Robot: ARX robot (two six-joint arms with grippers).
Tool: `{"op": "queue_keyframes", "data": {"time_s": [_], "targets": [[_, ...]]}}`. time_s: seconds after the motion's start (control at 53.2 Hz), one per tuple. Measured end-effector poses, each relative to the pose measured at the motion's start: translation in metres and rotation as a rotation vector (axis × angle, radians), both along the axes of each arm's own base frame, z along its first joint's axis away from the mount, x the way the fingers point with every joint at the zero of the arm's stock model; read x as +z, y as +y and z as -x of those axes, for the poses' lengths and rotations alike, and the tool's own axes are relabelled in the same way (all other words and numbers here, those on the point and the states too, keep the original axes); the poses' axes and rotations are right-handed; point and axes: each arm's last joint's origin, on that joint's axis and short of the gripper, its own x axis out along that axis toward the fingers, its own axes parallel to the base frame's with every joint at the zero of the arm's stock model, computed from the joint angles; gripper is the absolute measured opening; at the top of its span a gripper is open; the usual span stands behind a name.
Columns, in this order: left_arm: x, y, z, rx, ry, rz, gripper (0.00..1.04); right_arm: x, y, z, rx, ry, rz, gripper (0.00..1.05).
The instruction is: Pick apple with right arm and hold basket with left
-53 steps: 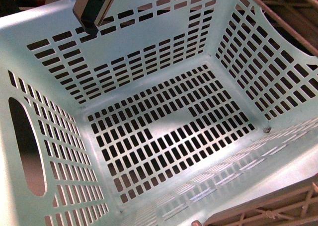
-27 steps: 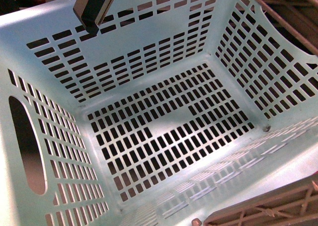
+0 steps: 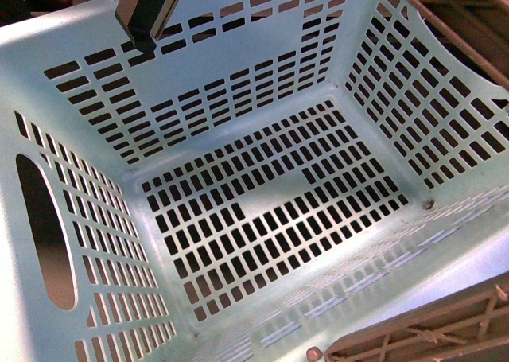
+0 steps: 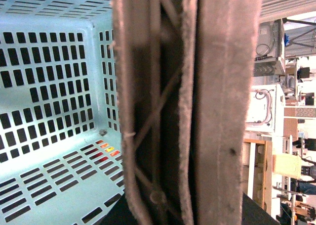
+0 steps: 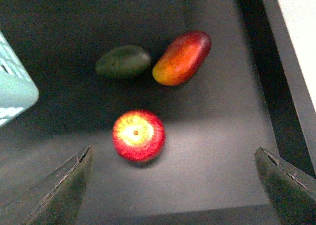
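I'm on the pick, and the right gripper (image 5: 173, 153) hangs above the dark tabletop (image 5: 232, 136) with its jaws spread wide and nothing between them; only the two fingertips (image 5: 59, 190) show at the edges of the wrist view. The apple (image 5: 138, 135) sits upright on the tabletop with its stem dimple facing the camera, closer to one finger than to the other, so I judge the first job is to slide the wrist sideways until the apple is centred in the gap. Then I want to come straight down and close across its widest part, since the glossy skin will probably slip if I pinch high on the crown. The mango (image 5: 181, 57) and the avocado (image 5: 123, 62) lie side by side beyond the apple and apart from it, so a vertical descent should miss both. A corner of the basket (image 3: 48, 40) shows at the edge of the right wrist view, so I'd keep the nearer finger from swinging toward it. On the other side, the basket handle (image 4: 197, 106) fills the left wrist view, pressed close to the lens. I cannot tell whether the left gripper is closed on it, and I'd want that grip confirmed. In the front view the basket shows nothing inside.
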Motion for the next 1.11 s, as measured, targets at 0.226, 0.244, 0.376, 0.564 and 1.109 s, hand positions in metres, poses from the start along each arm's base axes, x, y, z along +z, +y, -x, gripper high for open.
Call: {"op": "queue_keyframes", "data": {"time_s": [0.226, 0.244, 0.376, 0.564, 1.109], "targets": [[0.000, 0.000, 0.000, 0.000, 0.000, 0.000, 0.16, -0.061, -0.002, -0.037, 0.064, 0.215, 0.042, 0.96], [0.000, 0.000, 0.000, 0.001, 0.000, -0.001, 0.16, -0.067, 0.000, -0.039, 0.076, 0.235, 0.042, 0.96], [0.000, 0.000, 0.000, 0.000, 0.000, 0.000, 0.16, -0.089, 0.010, -0.050, 0.136, 0.323, 0.046, 0.96], [0.000, 0.000, 0.000, 0.001, 0.000, -0.001, 0.16, -0.110, 0.021, -0.071, 0.175, 0.382, 0.070, 0.96], [0.000, 0.000, 0.000, 0.000, 0.000, 0.000, 0.16, -0.146, 0.032, -0.115, 0.155, 0.440, 0.087, 0.96]]}}
